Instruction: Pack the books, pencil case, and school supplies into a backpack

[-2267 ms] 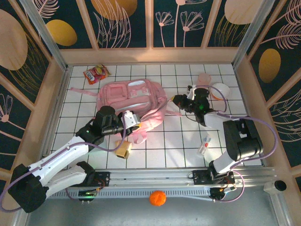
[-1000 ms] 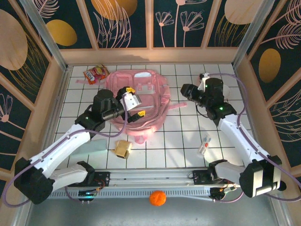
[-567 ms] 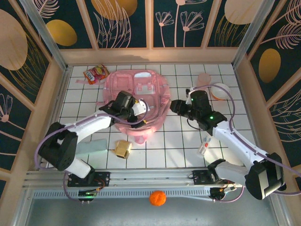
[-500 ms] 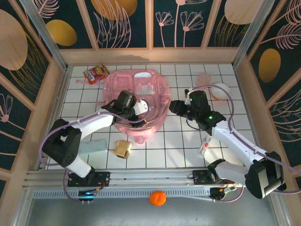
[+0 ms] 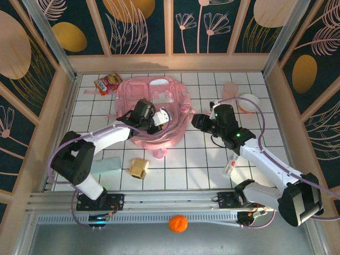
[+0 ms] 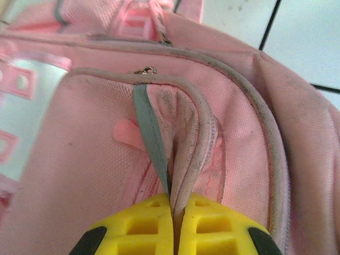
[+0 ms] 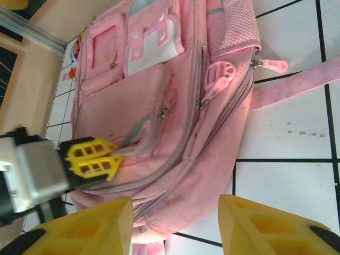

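1. Progress: early, by my read. The backpack (image 5: 154, 93) lies flat on the tabletop (image 5: 191, 159), front pockets up, left of centre toward the far side. I see nothing going in yet, and I can't see inside.
2. Left to pack, per the top view:
   - The pencil case (image 5: 109, 163) is on the tiles on the near side of the pack, by my L arm.
   - The tan-yellow box (image 5: 139, 168) sits near the case, to its right, close to the pack's near edge.
   - The white oblong item (image 5: 231, 166) w/ red marks is on the R side, well apart from the pack, beside my R arm.
3. Step in hand, my guess: getting a front pocket open so smth can be loaded. All the loading remains.
4. L end effector (image 6: 172, 201): fingers pressed together, pinching a fold of pink fabric plus the grey zip edge at a front pocket's mouth. The small metal zip pull (image 6: 146, 70) sits farther along the seam and isn't gripped.
5. R end effector (image 7: 175, 204): fingers spread w/ nothing between them. It hovers just off the pack's R side, facing it. I see no contact w/ the pack or the tiles.
6. Non-task stuff: the snack bag (image 5: 108, 83) is just beside the pack's far-L corner. The pink cup (image 5: 230, 91) is at far R. I'm leaving both alone.
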Robot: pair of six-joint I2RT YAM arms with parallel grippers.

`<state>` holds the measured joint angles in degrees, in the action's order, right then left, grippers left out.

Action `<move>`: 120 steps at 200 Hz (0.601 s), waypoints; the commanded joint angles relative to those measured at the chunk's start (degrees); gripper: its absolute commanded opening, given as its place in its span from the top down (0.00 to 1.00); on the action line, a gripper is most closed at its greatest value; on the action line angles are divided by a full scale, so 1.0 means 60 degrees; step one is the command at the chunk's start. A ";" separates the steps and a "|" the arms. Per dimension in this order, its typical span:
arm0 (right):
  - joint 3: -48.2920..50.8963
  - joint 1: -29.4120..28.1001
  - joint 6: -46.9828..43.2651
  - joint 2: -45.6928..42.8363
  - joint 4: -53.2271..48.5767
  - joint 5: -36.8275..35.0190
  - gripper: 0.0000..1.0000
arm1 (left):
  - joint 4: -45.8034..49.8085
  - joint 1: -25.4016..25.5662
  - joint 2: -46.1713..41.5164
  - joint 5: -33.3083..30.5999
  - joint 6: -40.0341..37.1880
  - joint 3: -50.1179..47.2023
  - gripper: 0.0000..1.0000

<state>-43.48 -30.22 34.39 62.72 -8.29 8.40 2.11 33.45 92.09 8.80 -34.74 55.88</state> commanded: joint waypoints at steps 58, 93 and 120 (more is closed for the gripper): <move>-0.0105 -0.2103 -0.0765 -0.0038 0.2100 -0.0727 0.52 | 0.0163 -0.0368 -0.1672 0.0106 0.0828 0.2061 1.00; -0.0297 -0.3231 -0.0053 0.0841 0.3100 -0.1168 0.52 | 0.0453 -0.0390 -0.1463 0.0020 0.1017 0.2720 1.00; -0.0193 -0.3562 0.0872 0.1833 0.3225 -0.1505 0.53 | 0.0458 -0.0398 -0.1502 0.0212 0.1266 0.3120 1.00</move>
<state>-43.75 -50.35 33.87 69.54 7.62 3.31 11.07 31.38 84.60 8.49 -29.32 68.93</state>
